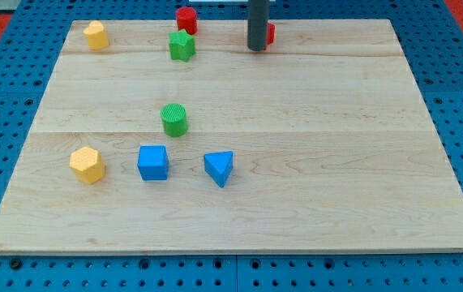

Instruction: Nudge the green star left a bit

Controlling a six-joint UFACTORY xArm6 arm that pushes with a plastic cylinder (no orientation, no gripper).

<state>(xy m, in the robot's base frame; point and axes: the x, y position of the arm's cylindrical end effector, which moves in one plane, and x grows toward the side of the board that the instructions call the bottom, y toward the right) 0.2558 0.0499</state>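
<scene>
Camera view: the nudge has not begun, as far as I can judge. My tip rests on the worktop near the view's top edge, at about 3 o'clock from the green star and well apart from it, with bare wood between us. That is the correct side for a leftward push, so what is left is to slide toward 9 o'clock, meet the star's right flank and ease it a little way. I have no fingers, only the rod, so there is no open or closed state to report.

The green star stands upright near the top edge, left of centre, small and ridged. The red block sits just beside it at 12 o'clock, apparently not touching. Another red block peeks from behind my rod.
</scene>
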